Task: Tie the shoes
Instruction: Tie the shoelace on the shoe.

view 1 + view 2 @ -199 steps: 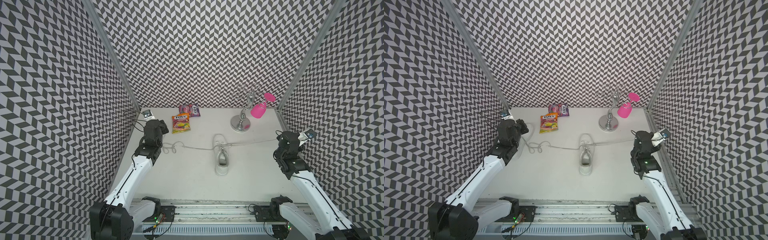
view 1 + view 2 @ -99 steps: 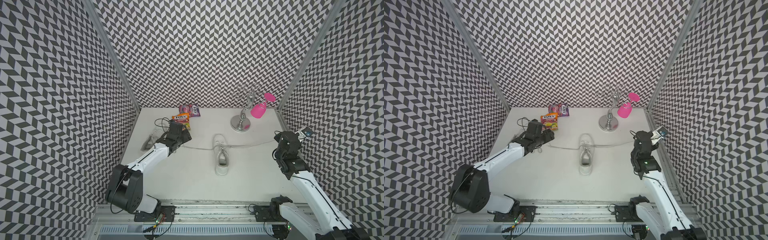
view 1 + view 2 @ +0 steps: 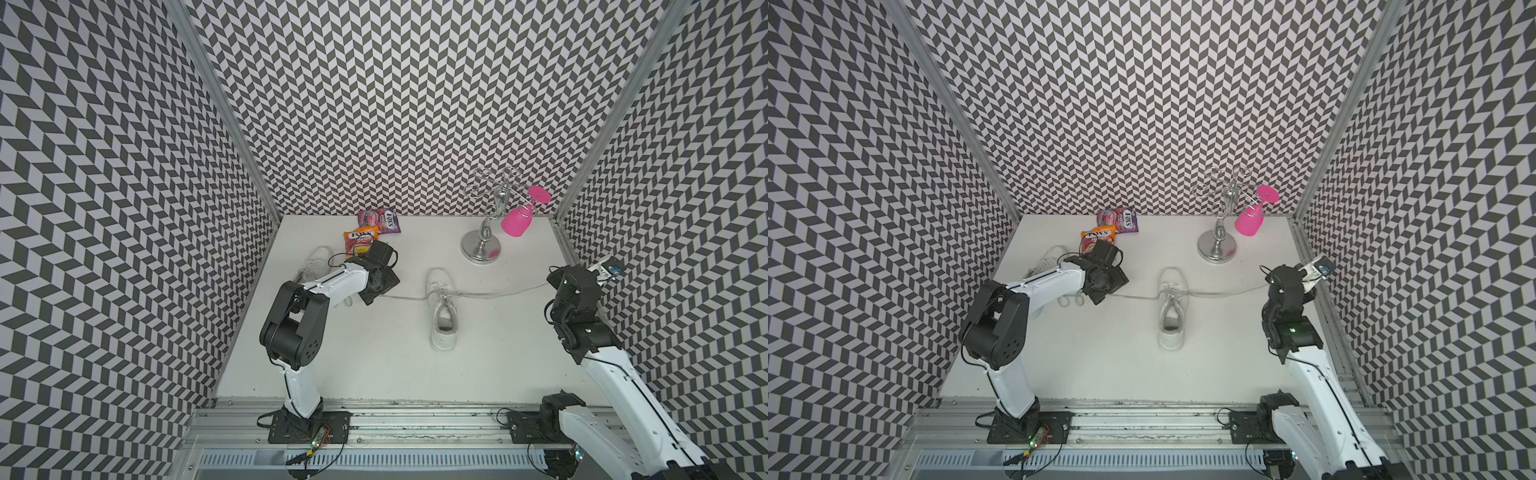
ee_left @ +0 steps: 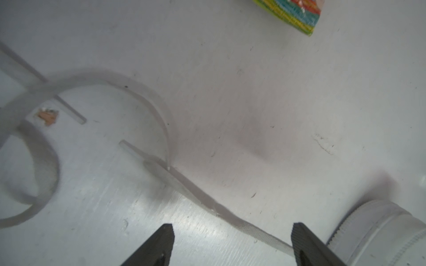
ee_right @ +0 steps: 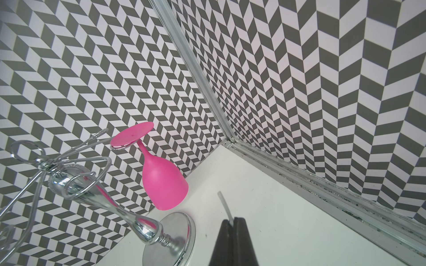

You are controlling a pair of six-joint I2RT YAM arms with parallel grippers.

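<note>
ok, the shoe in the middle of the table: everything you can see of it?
The middle shoe is an all-white low-top sneaker with a white sole, standing upright on its sole on the white table, toe toward the back wall, opening facing up. Its laces are untied. One flat white lace runs out to the shut right gripper, which pinches its end. The other lace trails across the table and passes between the fingers of the open left gripper.

Plain white flat worktop (image 3: pixel 374 374). Enclosure walls (image 3: pixel 374 104): grey-and-white chevron pattern. White canvas low-top sneaker (image 3: pixel 443 313), white flat lace (image 3: pixel 498 293), white sole. Second white sneaker (image 3: pixel 316 262), partly hidden. Orange glossy candy bag (image 3: pixel 360 241), multicoloured print; purple-pink candy bag (image 3: pixel 380 221). Chrome metal glass stand (image 3: pixel 482 249); magenta plastic goblet (image 3: pixel 517 220). Arms (image 3: pixel 332 282) white, black joints.
</note>
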